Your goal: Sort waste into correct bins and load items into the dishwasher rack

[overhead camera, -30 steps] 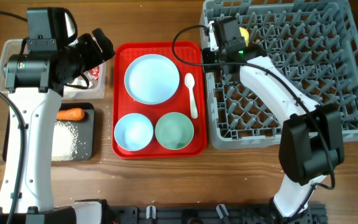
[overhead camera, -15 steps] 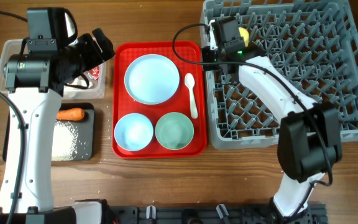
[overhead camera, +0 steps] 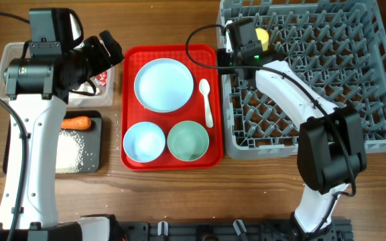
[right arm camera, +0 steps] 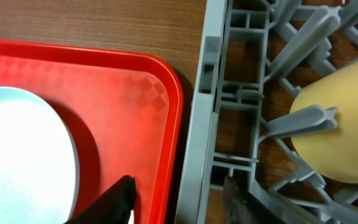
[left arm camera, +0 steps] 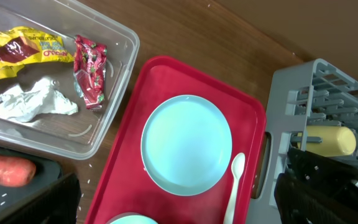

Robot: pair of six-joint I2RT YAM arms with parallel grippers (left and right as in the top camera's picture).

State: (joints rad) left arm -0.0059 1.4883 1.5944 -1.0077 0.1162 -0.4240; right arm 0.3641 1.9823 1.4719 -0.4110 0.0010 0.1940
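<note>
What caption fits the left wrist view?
Wrappers and tissue in the clear tub; plate and spoon on the red tray; yellow cup in the grey rack.

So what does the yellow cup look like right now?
The yellow cup is plain pale yellow and smooth, like plastic. It stands in the grey dishwasher rack, in the corner nearest the red tray. The rack's upright pegs stand around it, and one crosses in front of it in the right wrist view. The right gripper is close beside it, with its fingers off the cup.
</note>
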